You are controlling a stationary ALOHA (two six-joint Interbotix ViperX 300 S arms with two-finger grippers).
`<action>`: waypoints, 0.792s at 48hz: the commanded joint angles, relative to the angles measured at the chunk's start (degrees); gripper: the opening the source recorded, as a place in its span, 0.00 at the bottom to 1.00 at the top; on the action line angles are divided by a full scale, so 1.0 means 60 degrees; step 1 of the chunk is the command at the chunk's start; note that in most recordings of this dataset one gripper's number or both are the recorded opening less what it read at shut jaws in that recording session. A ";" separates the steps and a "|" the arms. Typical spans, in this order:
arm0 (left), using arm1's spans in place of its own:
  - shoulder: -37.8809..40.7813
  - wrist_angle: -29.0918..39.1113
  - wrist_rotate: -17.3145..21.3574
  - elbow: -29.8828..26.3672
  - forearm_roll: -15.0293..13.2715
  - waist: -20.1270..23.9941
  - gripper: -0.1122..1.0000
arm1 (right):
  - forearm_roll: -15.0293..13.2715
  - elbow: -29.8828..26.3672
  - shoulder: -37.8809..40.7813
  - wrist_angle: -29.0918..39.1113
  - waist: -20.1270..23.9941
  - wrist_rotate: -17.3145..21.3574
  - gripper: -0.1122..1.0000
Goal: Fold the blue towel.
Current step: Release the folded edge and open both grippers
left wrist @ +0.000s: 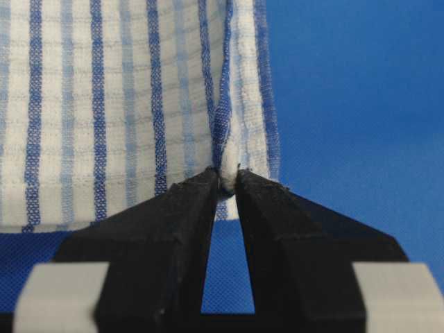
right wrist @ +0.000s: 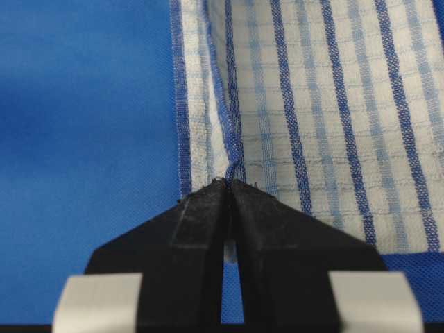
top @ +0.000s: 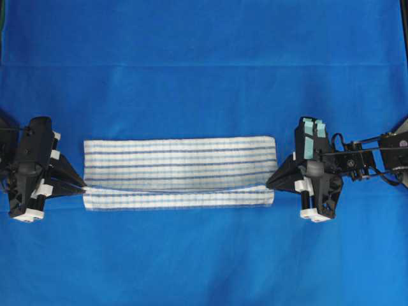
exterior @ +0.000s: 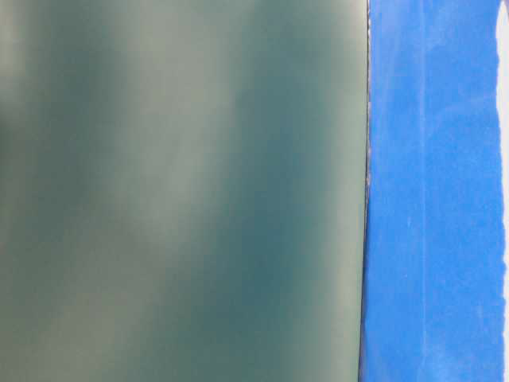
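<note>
Blue tablecloth (top: 204, 57); towel (top: 178, 159) lies long-axis left–right, mid-frame.
Left gripper (top: 81, 187) and right gripper (top: 270, 185) each pinch a towel end, equally near.

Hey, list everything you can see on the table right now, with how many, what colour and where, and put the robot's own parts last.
blue towel: one, white with dark-blue stripes and light-blue checks, mid-table, far layer folded over a near strip.
tablecloth: one, solid blue, covering the table.
grey-green surface: one, blurred, filling most of the table-level view; unidentifiable.
left gripper: one, black fingers, pinching the towel's left end at the fold.
right gripper: one, black fingers, pinching the towel's right end at the fold.
</note>
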 commanded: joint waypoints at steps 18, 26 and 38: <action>-0.0220 0.0015 0.0059 -0.0264 -0.0029 0.0000 0.55 | 0.0029 -0.0732 0.0337 0.0352 0.0117 0.0044 0.46; -0.0630 0.0146 0.0176 -0.0308 -0.0015 0.0645 0.61 | -0.0044 -0.0703 -0.0029 0.0527 -0.0205 -0.0103 0.67; -0.0630 0.0381 0.0527 -0.0308 -0.0015 0.2358 0.61 | -0.0264 -0.0601 -0.0146 0.0718 -0.1670 -0.0161 0.63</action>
